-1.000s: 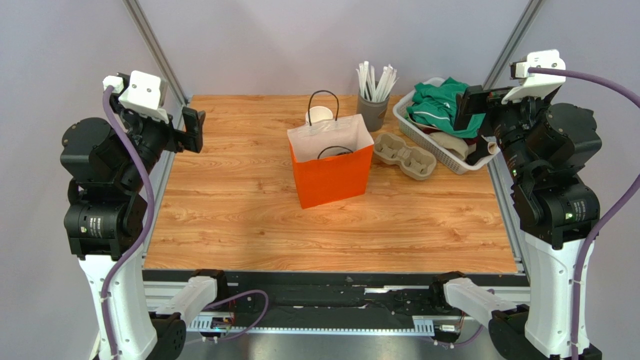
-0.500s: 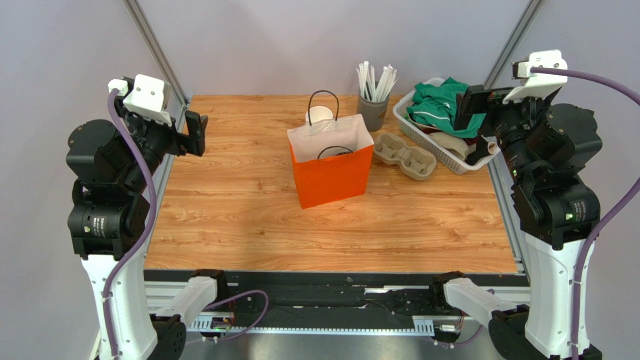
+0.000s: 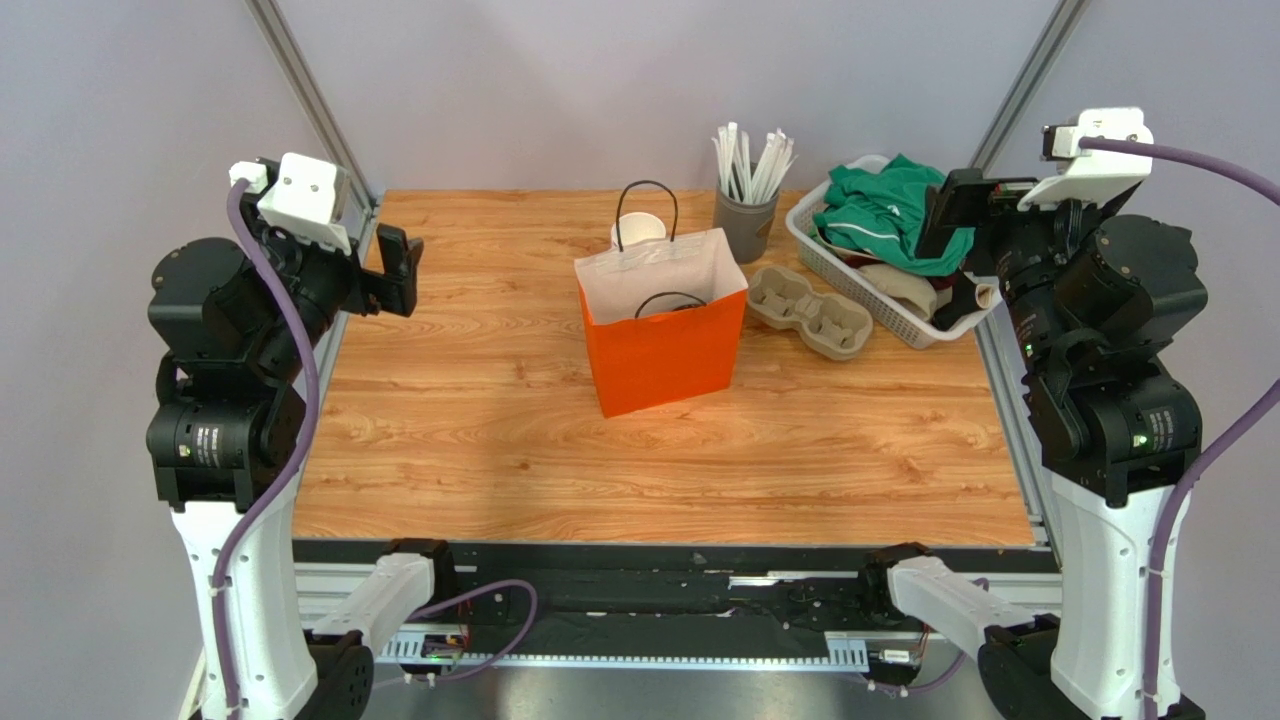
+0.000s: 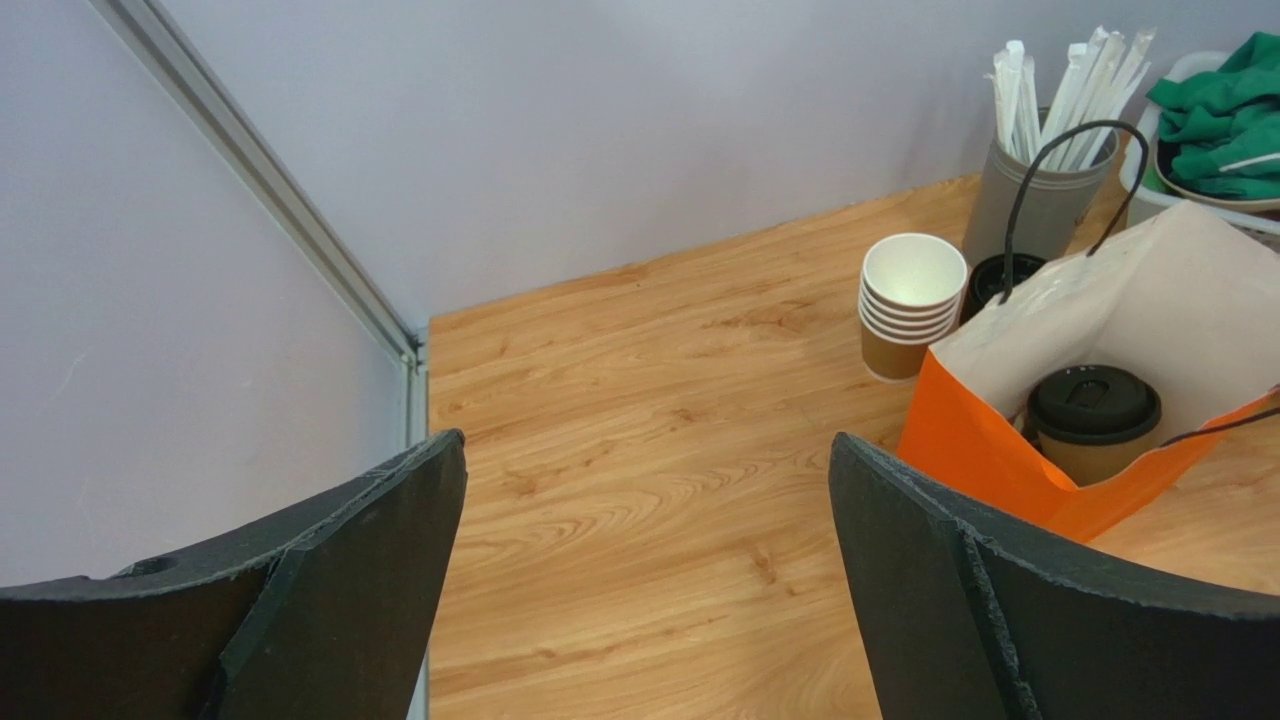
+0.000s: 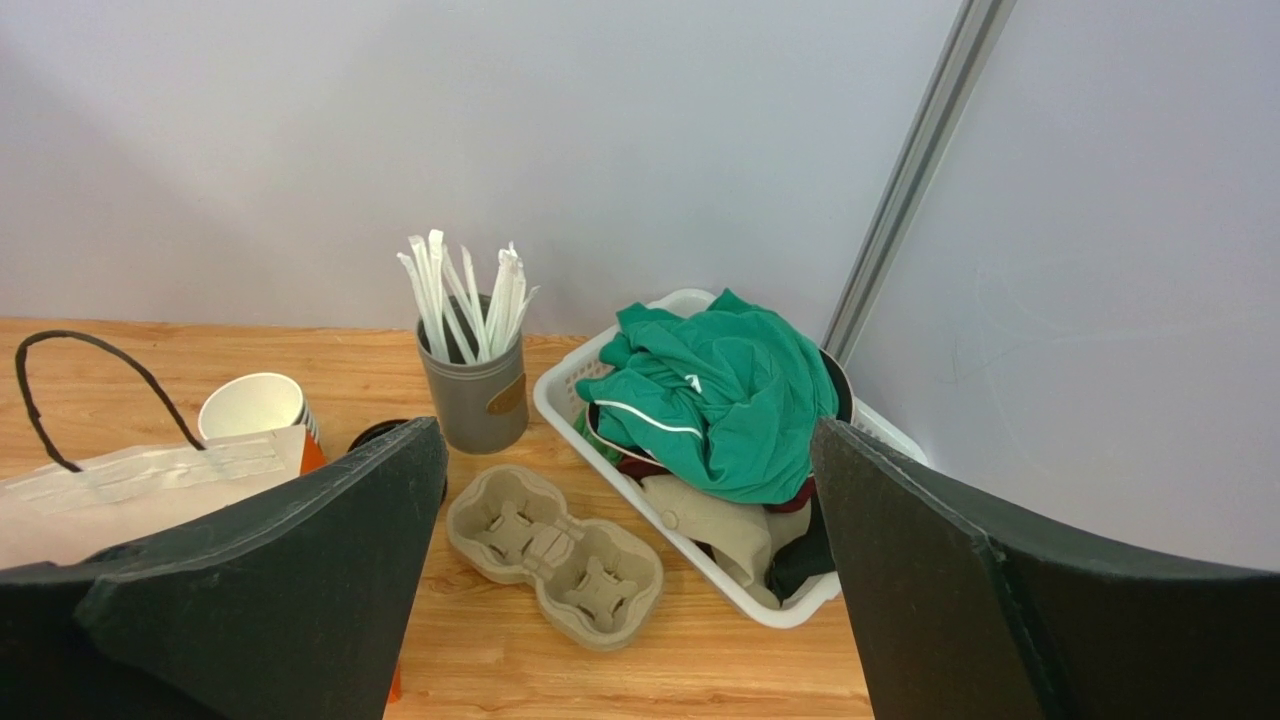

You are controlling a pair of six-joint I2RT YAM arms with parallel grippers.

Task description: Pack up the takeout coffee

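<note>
The takeout coffee, a tan cup with a black lid, stands upright inside the open orange bag at the table's middle; the bag also shows in the left wrist view. My left gripper is open and empty, raised at the table's far left edge, well left of the bag. My right gripper is open and empty, raised at the far right beside the white basket. In the top view the cup is hidden by the bag's walls.
A stack of lidless paper cups and a stack of black lids stand behind the bag. A grey holder of straws, a pulp cup carrier and a white basket of clothes sit at the back right.
The left gripper has come down slightly; the right gripper has barely moved. The bag and the cup have not moved.
</note>
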